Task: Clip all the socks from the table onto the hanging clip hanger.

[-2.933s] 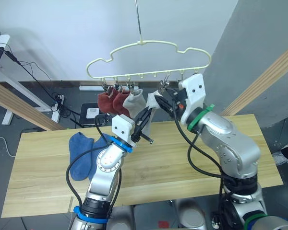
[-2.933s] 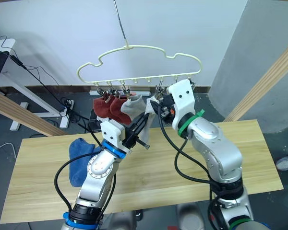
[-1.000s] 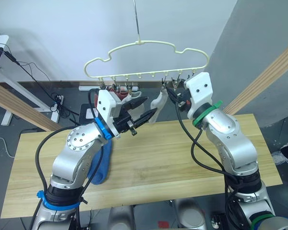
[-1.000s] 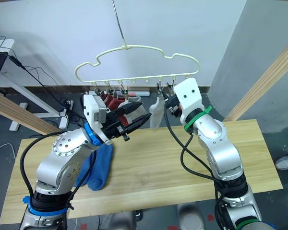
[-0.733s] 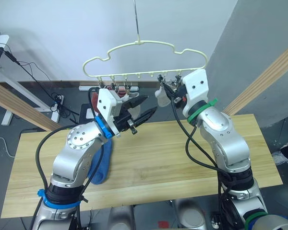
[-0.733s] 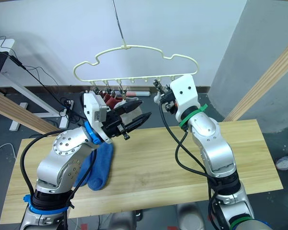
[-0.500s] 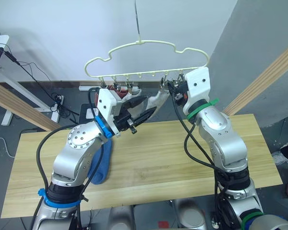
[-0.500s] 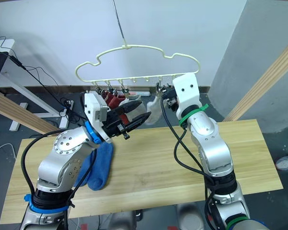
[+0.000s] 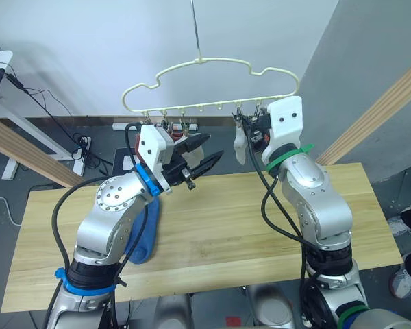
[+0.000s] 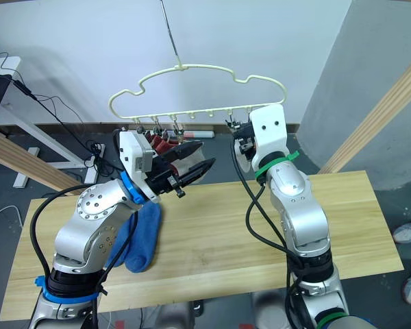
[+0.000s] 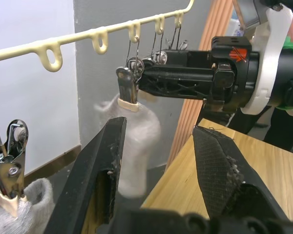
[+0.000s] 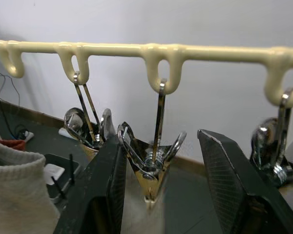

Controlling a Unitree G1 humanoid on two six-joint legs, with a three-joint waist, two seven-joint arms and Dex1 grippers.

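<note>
The pale yellow clip hanger (image 9: 205,65) hangs over the table (image 9: 260,233). A light grey sock (image 9: 240,147) dangles from one clip (image 11: 128,90) toward its right end. Rust red socks (image 10: 159,141) and another grey sock (image 11: 24,204) are clipped further left, partly hidden by my left arm. Blue socks (image 9: 145,233) lie on the table's left part under that arm. My left gripper (image 9: 205,152) is open and empty, just left of the hanging grey sock. My right gripper (image 12: 161,139) is open at clip height, its fingers either side of a bare clip (image 12: 154,170).
Slanted wooden poles stand at the left (image 9: 27,154) and right (image 9: 377,116) of the table. Cables and a power strip (image 9: 82,142) lie on the floor behind. A person's shoe (image 9: 401,281) shows at the right edge.
The grey sock, slanting toward my open left gripper half a second ago, now hangs alone from its clip. My left arm has risen and drawn left since the earliest frame; the blue socks have not moved.
</note>
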